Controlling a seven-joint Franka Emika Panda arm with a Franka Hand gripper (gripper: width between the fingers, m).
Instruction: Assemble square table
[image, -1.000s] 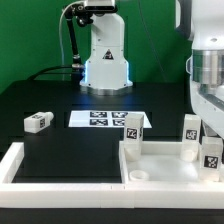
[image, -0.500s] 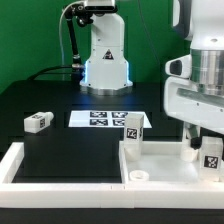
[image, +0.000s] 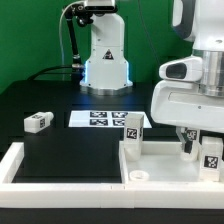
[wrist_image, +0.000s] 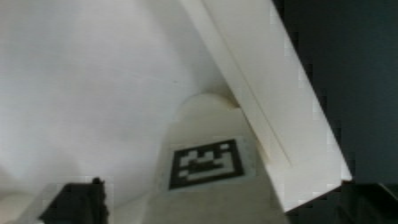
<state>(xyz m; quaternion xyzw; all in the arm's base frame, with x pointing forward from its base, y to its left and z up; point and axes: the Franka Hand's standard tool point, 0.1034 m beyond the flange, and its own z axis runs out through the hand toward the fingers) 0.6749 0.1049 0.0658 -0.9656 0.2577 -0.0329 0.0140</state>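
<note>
The square table panel (image: 165, 163) is white with a raised rim and lies at the front on the exterior view's right. Leg blocks with tags stand upright at its corners: one at the far left corner (image: 133, 127), one at the right edge (image: 212, 151). The leg (wrist_image: 210, 160) at the right edge stands between my fingers, in plain view in the exterior view. My gripper (image: 188, 142) is low over this leg; in the wrist view the gripper (wrist_image: 214, 208) is open, with a dark fingertip (wrist_image: 79, 203) on either side. A loose leg (image: 37, 122) lies on the exterior view's left.
The marker board (image: 99, 119) lies flat behind the panel. A long white bar (image: 18, 163) frames the black surface at the front left. The robot base (image: 105, 55) stands at the back. The panel's rim (wrist_image: 267, 90) runs beside the leg.
The arm has turned the gripper in front of the panel's far right leg, which it now largely hides.
</note>
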